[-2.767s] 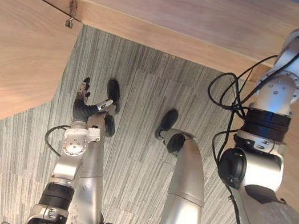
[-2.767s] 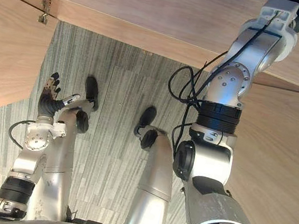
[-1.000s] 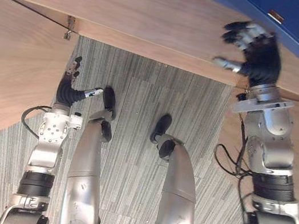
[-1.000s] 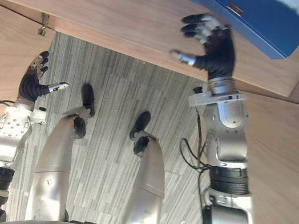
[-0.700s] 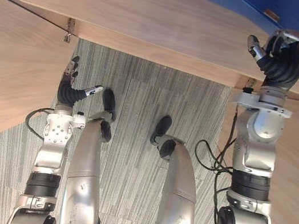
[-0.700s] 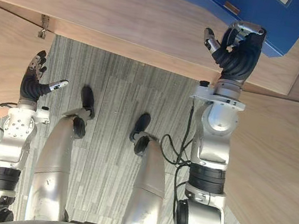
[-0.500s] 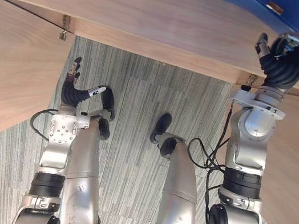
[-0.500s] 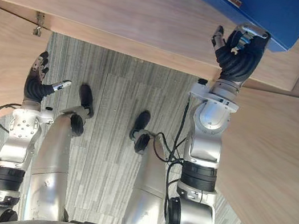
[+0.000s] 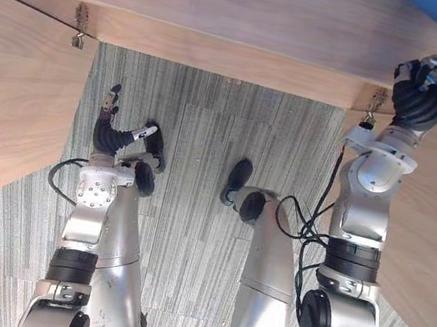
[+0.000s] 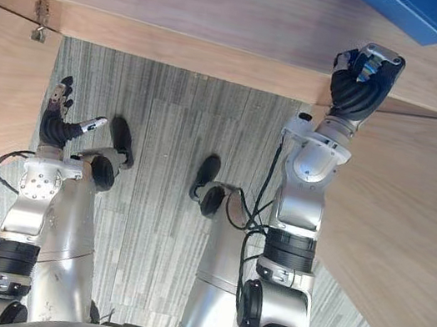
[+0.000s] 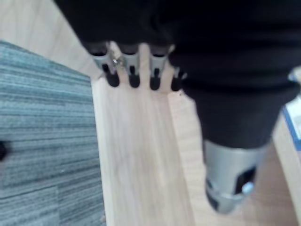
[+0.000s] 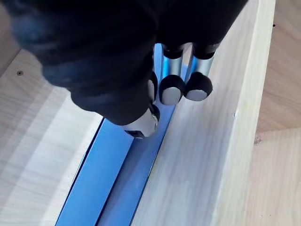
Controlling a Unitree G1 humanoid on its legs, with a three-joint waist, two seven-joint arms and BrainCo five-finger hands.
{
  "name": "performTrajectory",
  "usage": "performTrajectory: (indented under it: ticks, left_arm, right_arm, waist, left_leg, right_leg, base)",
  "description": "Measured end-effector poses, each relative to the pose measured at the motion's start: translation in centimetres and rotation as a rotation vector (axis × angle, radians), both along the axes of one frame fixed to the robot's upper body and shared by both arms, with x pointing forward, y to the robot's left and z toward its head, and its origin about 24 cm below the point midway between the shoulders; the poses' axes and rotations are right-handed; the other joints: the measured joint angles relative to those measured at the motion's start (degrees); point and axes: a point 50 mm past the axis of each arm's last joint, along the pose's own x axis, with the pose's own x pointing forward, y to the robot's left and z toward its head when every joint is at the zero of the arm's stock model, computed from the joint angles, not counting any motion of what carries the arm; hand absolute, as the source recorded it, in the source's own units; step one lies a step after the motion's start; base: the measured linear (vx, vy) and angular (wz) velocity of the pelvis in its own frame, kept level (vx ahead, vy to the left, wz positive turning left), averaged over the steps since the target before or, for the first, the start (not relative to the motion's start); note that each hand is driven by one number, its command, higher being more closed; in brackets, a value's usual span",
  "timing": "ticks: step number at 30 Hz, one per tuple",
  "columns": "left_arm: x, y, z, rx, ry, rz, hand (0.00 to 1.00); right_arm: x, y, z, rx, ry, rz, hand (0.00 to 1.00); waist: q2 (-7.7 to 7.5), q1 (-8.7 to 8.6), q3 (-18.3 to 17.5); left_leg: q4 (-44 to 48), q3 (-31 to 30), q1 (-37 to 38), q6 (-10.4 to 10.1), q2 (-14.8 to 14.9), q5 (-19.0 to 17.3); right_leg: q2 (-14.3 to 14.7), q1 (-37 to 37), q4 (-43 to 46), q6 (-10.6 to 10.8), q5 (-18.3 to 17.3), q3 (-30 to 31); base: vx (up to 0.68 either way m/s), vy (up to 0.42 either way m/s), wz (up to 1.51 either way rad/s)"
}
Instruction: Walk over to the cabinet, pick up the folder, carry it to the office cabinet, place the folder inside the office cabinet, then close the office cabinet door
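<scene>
The folder (image 10: 406,12) is deep blue with a smooth, plain cover. It lies flat on the wooden shelf (image 9: 229,4) of the cabinet, at the shelf's far right end. In the head views one corner of it shows at the top right. In the right wrist view (image 12: 117,174) it is a long blue strip with a raised ridge along one side, running just beside a pale wooden panel.

The right hand (image 9: 425,86) is raised at the front edge of the shelf, near the right hinge and just in front of the folder. Its fingers are curled and pressed together, with the dark fingertips (image 12: 197,87) pointing down at the folder's edge and the thumb tucked close beside them. I cannot tell if they touch the blue cover; they do not grip it.

The left hand (image 9: 110,134) hangs low over the grey striped carpet (image 9: 196,193), beside the open left door (image 9: 8,109). Its fingers (image 11: 133,70) are straight and side by side, and the thumb stands apart.

One second ago the right hand was wide open with the fingers spread, in front of the folder. Soon after, it closed into the present fist and moved to the right, to the shelf's edge. Since half a second ago the whole picture has slid, so the camera has moved and less of the folder shows. The left hand keeps the same pose.
</scene>
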Motion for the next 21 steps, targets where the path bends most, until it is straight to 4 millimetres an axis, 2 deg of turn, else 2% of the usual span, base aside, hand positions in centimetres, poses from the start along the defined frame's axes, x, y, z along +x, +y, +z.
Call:
performTrajectory:
  ticks: [6, 9, 16, 21]
  left_arm:
    - [0.2, 0.0, -0.1, 0.0, 0.006, -0.002, 0.0]
    - [0.2, 0.0, -0.1, 0.0, 0.007, -0.001, 0.0]
    - [0.3, 0.0, -0.4, -0.002, 0.018, -0.002, 0.0]
    - [0.5, -0.1, -1.0, -0.019, 0.046, -0.005, 0.0]
  right_arm:
    - [0.6, -0.5, 2.8, -0.059, -0.045, -0.013, 1.0]
    - [1.2, -0.7, 4.9, -0.077, -0.076, -0.008, 1.0]
    - [1.9, 0.7, 8.5, -0.123, -0.123, 0.06, 1.0]
    - [2.6, 1.4, 9.1, -0.112, -0.113, 0.111, 1.0]
  waist:
    - [0.0, 0.06, 0.0]
    - [0.0, 0.1, 0.0]
    - [0.0, 0.23, 0.0]
    - [0.0, 0.11, 0.0]
  left_leg:
    - [1.3, 0.0, -2.0, -0.2, 0.2, -0.4]
    - [1.4, 0.1, -2.7, -0.1, 0.3, -0.4]
    - [0.9, 0.2, -2.7, 0.3, 0.2, 0.0]
    - [-0.7, 0.3, -2.5, 0.2, -0.4, 1.0]
  right_leg:
    - [-0.1, -2.3, 1.4, 0.0, -0.1, 0.5]
    - [-0.1, -3.0, 1.6, 0.0, -0.1, 0.5]
    - [-0.2, -3.1, 1.3, 0.1, -0.1, 0.5]
    - [-0.7, -3.0, 0.9, 0.0, -0.1, 0.0]
  base:
    - [-0.01, 0.004, -0.01]
    - [0.0, 0.0, 0.0]
    - [0.0, 0.002, 0.01]
    - [0.0, 0.011, 0.09]
